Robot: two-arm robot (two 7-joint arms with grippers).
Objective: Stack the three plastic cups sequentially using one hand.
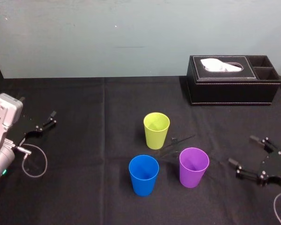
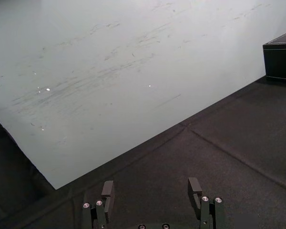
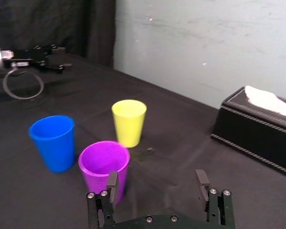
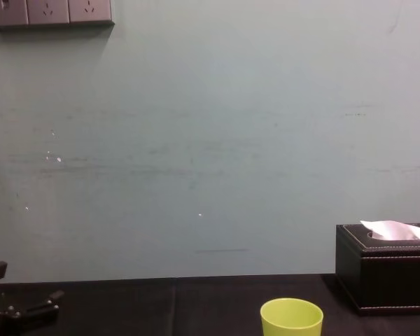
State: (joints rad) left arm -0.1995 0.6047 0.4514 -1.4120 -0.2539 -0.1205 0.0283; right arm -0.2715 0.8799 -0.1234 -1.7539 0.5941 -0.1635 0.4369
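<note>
Purple cup [image 1: 194,167], blue cup [image 1: 144,175], yellow-green cup [image 1: 156,130] stood unstacked (all upright); right gripper [image 1: 242,150] and left gripper [image 2: 151,183] gaped empty at opposite table [image 1: 84,154] edges.

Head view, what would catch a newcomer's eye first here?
Three bright cups stand upright and apart mid-table: the yellow-green cup at the back, the blue cup front left, the purple cup front right. A black tissue box sits back right. The right gripper is open right of the purple cup; the left gripper is open at far left.
</note>
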